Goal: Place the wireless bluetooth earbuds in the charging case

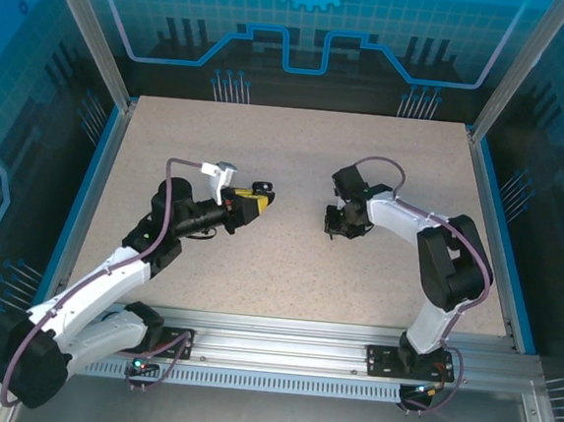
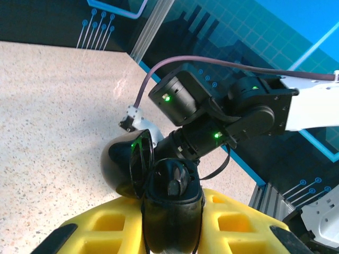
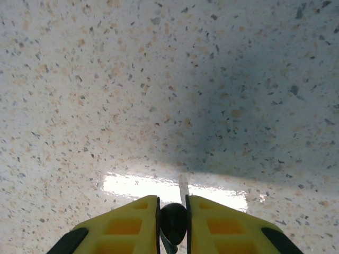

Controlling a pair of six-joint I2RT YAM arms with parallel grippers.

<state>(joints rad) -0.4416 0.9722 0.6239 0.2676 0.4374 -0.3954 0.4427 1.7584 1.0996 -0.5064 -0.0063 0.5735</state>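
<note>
Over the speckled desk (image 1: 286, 280), left of the middle: left fingers (image 1: 247, 204), yellow, clamped on a black charging case (image 1: 262, 188).

Up close from the left wrist, the same grip: left fingers (image 2: 100, 235) pressed against both sides of the case (image 2: 172, 222), gripping its lower shell. Lid (image 2: 119, 164) swung open to the left, glossy and rounded, standing beside the shell. In the open hollow, a dark lump (image 2: 174, 186); cannot tell whether an earbud or part of the case itself.

Behind the case in that view, the right arm (image 2: 222, 116), black at the joints with small green lights and a purple cable (image 2: 238, 64) looped over the top.

From above, facing the case across a stretch of bare desk: right arm (image 1: 400, 216), white and black, its dark tip bent down toward the surface.

From the right wrist: right fingers (image 3: 127, 225), yellow, closed almost together and pinching a black earbud (image 3: 174, 222). Small, smooth and rounded, wedged in the narrow slot between the two tips. Held over the desk (image 3: 159, 79), with a bright strip of reflected light (image 3: 137, 186) just ahead of the tips and a soft grey shadow further on. Earbud well apart from the case, not yet in it.
</note>
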